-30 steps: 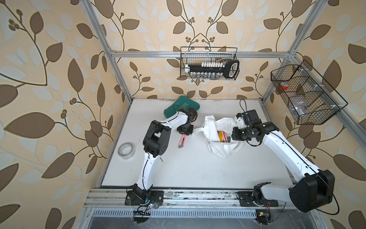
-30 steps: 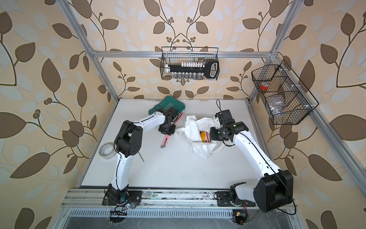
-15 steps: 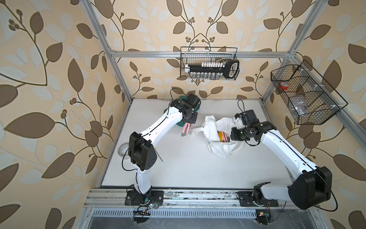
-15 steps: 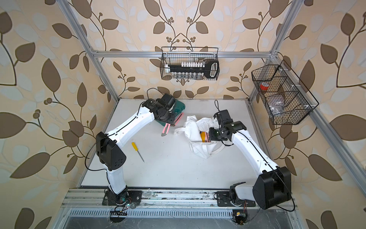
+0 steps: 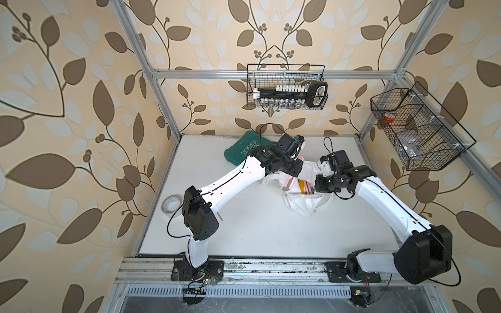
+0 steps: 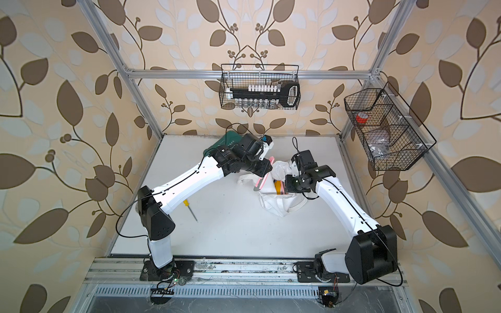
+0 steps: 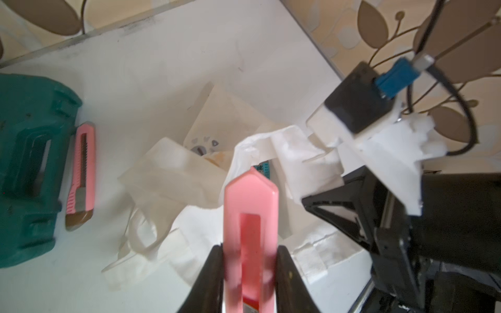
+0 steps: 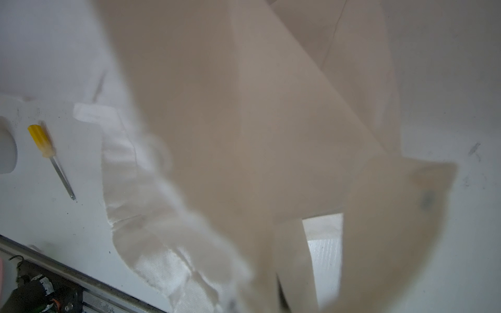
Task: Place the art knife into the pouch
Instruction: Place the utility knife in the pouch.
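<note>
- The left gripper [image 7: 249,260] clamps the pink art knife [image 7: 250,216] between both fingers, and the knife's pointed end sticks out past the fingertips.
- Just beyond that end lies the crumpled white pouch [image 7: 168,173], its mouth gaping toward the knife.
- The right gripper [image 5: 317,186], facing the left gripper across the mouth, is pinched tight on the pouch's rim.
- A second pink knife [image 7: 80,173] lies against the green case [image 7: 27,168], well off to the left gripper's side.

A pink art knife [image 7: 250,216] with a pointed plastic tip sat lengthwise between the closed jaws of the left gripper [image 7: 249,254], its tip aimed at the pouch's open mouth. The pouch [image 5: 306,206], a crumpled white cloth tote, lay with one edge lifted, colourful things inside showing at the opening.
</note>
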`<state>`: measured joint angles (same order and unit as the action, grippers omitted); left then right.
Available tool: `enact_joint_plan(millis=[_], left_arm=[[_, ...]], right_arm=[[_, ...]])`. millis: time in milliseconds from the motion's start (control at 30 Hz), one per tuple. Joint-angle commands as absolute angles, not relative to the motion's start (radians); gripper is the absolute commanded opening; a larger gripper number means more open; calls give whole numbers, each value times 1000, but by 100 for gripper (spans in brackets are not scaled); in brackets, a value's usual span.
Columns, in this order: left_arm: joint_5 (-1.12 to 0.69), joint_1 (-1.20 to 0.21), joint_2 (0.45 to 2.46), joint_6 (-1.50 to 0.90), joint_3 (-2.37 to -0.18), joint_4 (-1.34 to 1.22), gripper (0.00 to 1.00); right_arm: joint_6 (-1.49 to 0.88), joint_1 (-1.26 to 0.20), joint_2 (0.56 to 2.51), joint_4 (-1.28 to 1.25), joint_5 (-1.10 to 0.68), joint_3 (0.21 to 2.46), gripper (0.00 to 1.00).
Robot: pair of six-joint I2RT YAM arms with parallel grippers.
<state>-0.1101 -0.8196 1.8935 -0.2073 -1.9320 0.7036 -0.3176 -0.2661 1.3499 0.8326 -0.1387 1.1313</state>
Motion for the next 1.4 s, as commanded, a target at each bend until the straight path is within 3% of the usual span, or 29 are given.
enact_joint_plan(millis=[0,333,400,533,833,1067,1367], left_arm=[[-201,-829,1933,-190,-1946,528,28],[-277,-844,1995,-174,-1799,126,29],[-293,-844,1992,-172,-1771,98,47],[-250,-844,1908,-148,-1710,138,65],[-79,-659,1731,-88,-1714,458,71],[81,-541,2015,-1,-1945,652,71],[145,-523,2296,-1,-2098,584,71]], right_arm=[[-321,-276,1352,836,-133,1141,0],[-310,-283,1302,839,-135,1119,0],[-308,-282,1292,849,-124,1115,0],[-307,-282,1280,855,-107,1118,0],[-343,-281,1283,868,-32,1119,0],[-356,-281,1264,855,-52,1077,0],[-337,-281,1252,860,-70,1061,0]])
